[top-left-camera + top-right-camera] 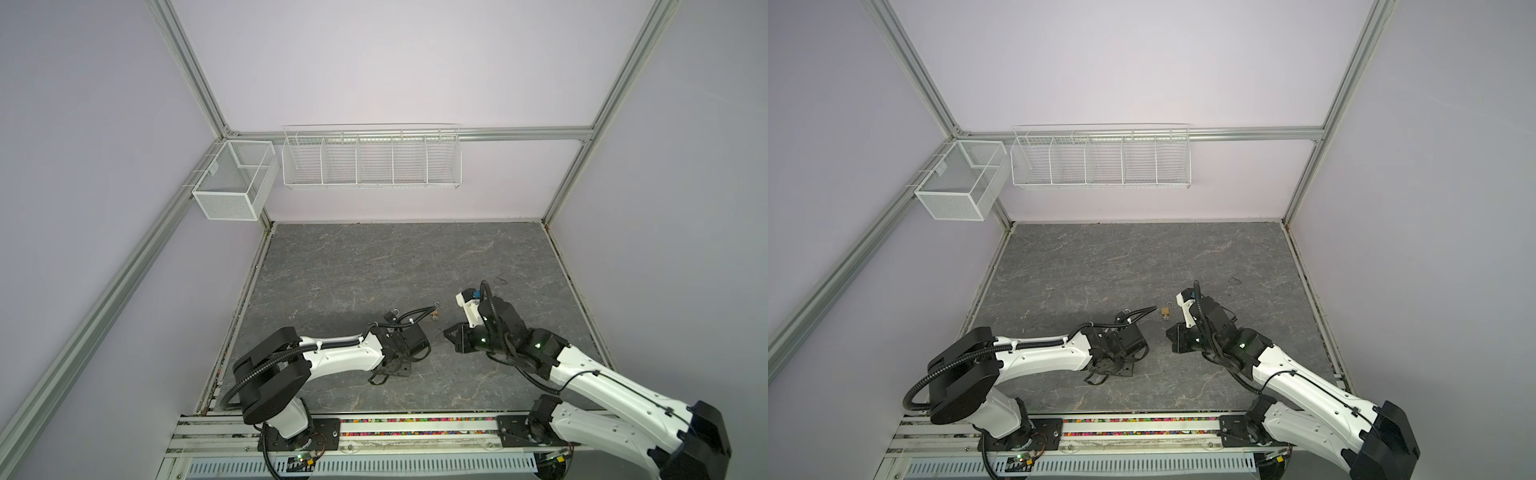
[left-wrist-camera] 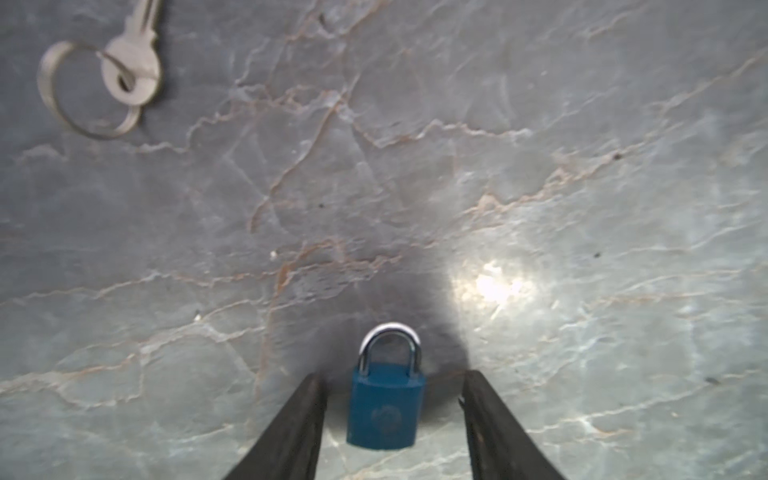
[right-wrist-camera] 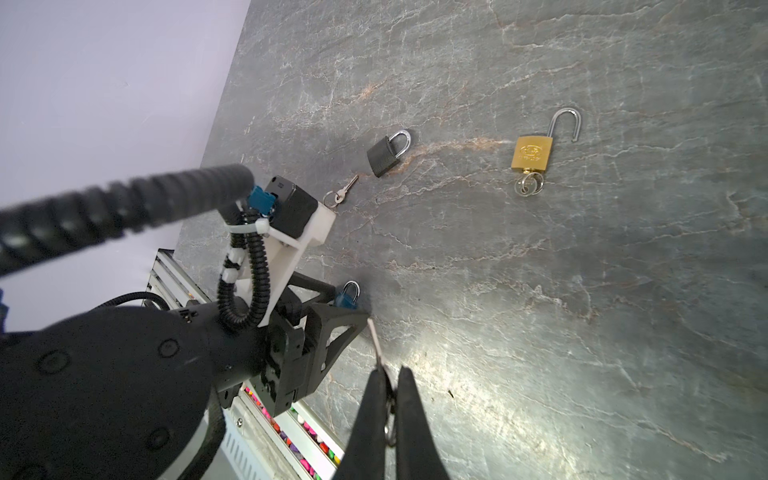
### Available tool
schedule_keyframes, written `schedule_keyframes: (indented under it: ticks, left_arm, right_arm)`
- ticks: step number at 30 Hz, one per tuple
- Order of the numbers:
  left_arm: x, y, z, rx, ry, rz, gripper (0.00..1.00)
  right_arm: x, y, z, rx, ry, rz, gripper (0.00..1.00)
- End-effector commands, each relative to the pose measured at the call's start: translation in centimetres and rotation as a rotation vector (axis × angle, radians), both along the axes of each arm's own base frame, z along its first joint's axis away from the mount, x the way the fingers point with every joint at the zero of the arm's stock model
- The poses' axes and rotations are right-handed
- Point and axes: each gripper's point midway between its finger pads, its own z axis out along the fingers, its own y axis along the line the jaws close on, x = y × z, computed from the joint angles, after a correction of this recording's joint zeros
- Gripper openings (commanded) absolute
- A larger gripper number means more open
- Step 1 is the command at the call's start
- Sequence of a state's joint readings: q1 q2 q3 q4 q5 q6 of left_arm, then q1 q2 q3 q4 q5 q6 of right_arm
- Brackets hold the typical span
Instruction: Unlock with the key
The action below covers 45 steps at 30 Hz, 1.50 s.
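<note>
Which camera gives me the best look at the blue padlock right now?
Left wrist view: the blue padlock shows whole and close, shackle closed, between the left gripper's spread jaws. Right wrist view shows only its top past that gripper; in both top views it is not visible.

A small blue padlock (image 2: 384, 405) with its steel shackle closed appears to lie flat on the desk (image 2: 540, 166). It sits between the parted jaws of the left gripper (image 2: 392, 375), with a gap on each side. A slim silver key (image 3: 376, 340) is pinched in the right gripper (image 3: 390, 374), its blade pointing toward the blue padlock and its ring hanging between the fingers. Farther off lie a closed black padlock (image 3: 384, 156), a loose key (image 3: 343, 193) on a ring, and a brass padlock (image 3: 532, 153) with its shackle swung open.
</note>
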<state>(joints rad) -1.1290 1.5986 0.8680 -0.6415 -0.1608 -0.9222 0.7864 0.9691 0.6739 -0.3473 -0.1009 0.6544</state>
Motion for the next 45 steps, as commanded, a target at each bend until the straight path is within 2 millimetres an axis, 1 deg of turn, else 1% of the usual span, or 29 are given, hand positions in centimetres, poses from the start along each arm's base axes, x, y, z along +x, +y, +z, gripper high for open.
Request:
schedule_keyframes:
  ticks: [1, 8, 14, 17, 23, 26, 27, 32, 35, 40, 45]
  left_arm:
    - [-0.2, 0.4, -0.1, 0.025, 0.014, 0.029, 0.53]
    - [-0.1, -0.2, 0.5, 0.022, 0.015, 0.039, 0.46]
    - [0.0, -0.6, 0.0, 0.022, 0.011, 0.052, 0.41]
    - [0.2, -0.3, -0.2, 0.055, 0.004, 0.057, 0.39]
    - [0.1, 0.7, -0.9, 0.089, -0.001, 0.091, 0.37]
    - [0.2, 0.3, -0.9, 0.067, -0.008, 0.077, 0.33]
    - [0.2, 0.1, -0.9, 0.058, -0.011, 0.071, 0.33]
    - [0.5, 0.3, -1.1, 0.082, -0.019, 0.080, 0.33]
    - [0.4, 0.0, -1.1, 0.068, -0.015, 0.065, 0.32]
    - [0.6, 0.3, -1.5, 0.094, -0.021, 0.077, 0.32]
    - [0.6, 0.1, -1.6, 0.081, -0.023, 0.081, 0.30]
  right_arm:
    - [0.1, 0.0, 0.2, 0.005, -0.010, -0.006, 0.06]
    - [0.1, -0.1, 0.2, 0.009, -0.013, -0.014, 0.06]
    - [0.2, 0.0, -0.1, -0.001, -0.013, -0.009, 0.06]
    - [0.2, 0.2, 0.0, 0.005, -0.013, -0.004, 0.06]
    - [0.1, 0.2, -0.4, 0.005, -0.002, -0.001, 0.06]
    - [0.1, 0.0, -0.2, 0.008, -0.006, -0.010, 0.06]
    - [0.1, 0.0, -0.1, 0.010, -0.009, -0.013, 0.06]
    - [0.0, -0.1, 0.1, 0.016, -0.015, -0.011, 0.06]
    - [-0.1, -0.1, 0.3, 0.022, -0.019, -0.009, 0.06]
    - [0.0, -0.2, 0.5, 0.029, -0.030, -0.012, 0.06]
    - [0.1, -0.2, 0.4, 0.030, -0.033, -0.016, 0.06]
